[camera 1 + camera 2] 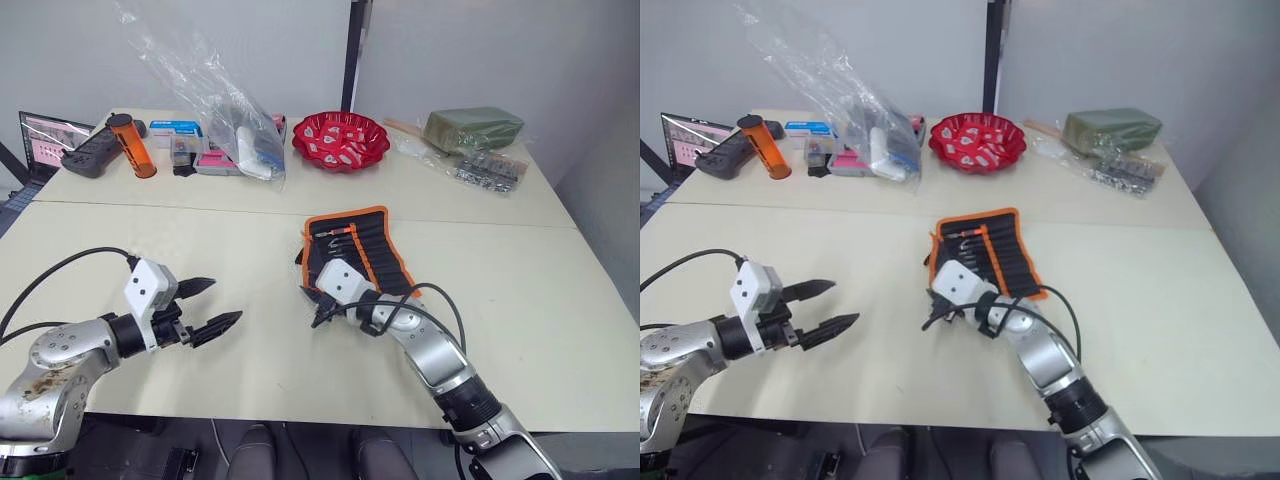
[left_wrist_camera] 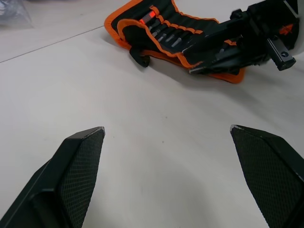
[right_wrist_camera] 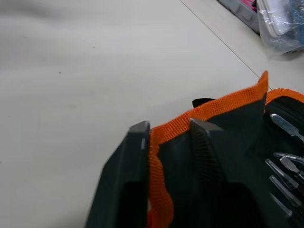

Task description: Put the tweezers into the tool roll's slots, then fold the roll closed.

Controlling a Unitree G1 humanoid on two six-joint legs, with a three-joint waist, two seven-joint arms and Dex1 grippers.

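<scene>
— Where the tool roll (image 1: 352, 250) lies, mid-surface and slightly right, is its near-left corner free?
— No. The right tool (image 3: 170, 137) is closing its two black fingers on the orange trim of that corner, one finger on each side of the edging, and the corner is lifted a little.
— And the tweezers (image 3: 285, 166)?
— Their slim tips lie side by side in the slots (image 2: 176, 34), inside the roll's inner face, just beyond the edge.
— What about the left tool (image 1: 205, 307)?
— It hovers near the surface (image 1: 250, 380), well apart to the left of the roll, fingers spread wide and holding nothing.
— Anything in containers farther off?
— At the far side a red bowl (image 1: 340, 140) holds small red-and-white packets. Left of it a clear plastic bag (image 1: 225, 110) with items inside stands up, and an orange cylinder (image 1: 132, 146) lies farther left.
</scene>
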